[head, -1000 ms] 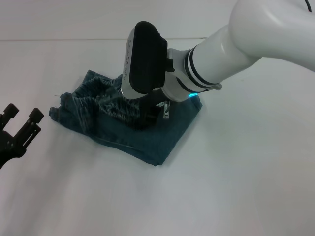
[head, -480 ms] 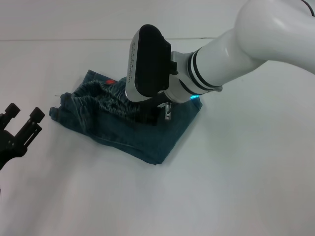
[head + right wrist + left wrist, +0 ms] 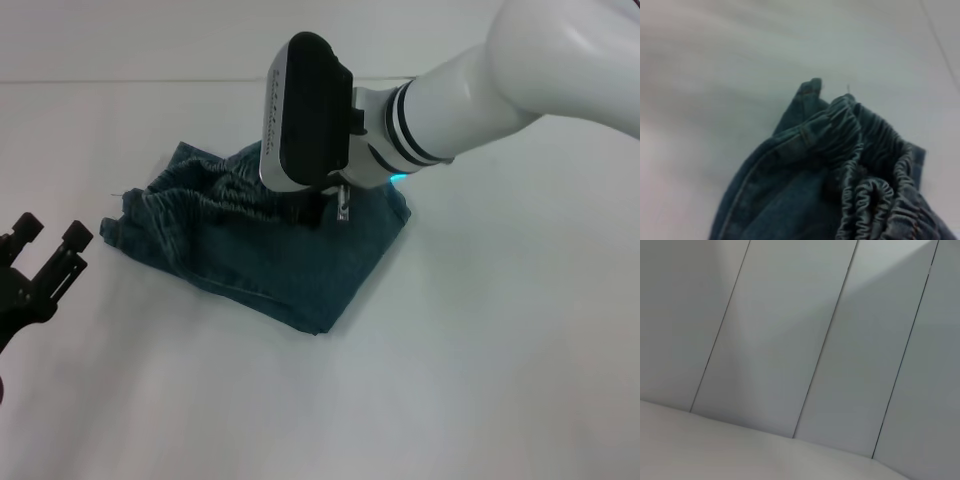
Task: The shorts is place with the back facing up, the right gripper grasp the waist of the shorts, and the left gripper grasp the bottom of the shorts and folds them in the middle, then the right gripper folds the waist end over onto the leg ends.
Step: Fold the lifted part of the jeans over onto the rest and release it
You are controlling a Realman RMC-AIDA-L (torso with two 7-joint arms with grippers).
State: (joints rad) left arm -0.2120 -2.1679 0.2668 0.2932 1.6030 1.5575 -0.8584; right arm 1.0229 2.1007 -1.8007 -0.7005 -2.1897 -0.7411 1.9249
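white and plain, the surface [image 3: 480,380] is carrying the shorts [image 3: 300,270], which are lying folded into a rough denim bundle a little left of its middle in the head view. the waist [image 3: 195,195] is bunching in ruffles along the far left part of the bundle, resting on top of the denim under it, while smoother cloth is spreading toward the near right and ending in a pointed corner close to the robot.

the right end effector [image 3: 320,210] is reaching in from the upper right on its white arm and is hanging over the far middle of the shorts, right at the cloth. its wrist housing is covering most of the fingers, so i cannot tell whether they are wide, narrow or gripping denim. the right wrist view is looking closely at the gathered waist [image 3: 865,165] and the folded denim beside it, with the pale surface behind.

the left end effector [image 3: 45,255] is sitting low at the left edge of the head view, just left of the shorts, its two black fingers spread with nothing between them. the left wrist view is showing only pale wall panels [image 3: 790,340] with dark seams.
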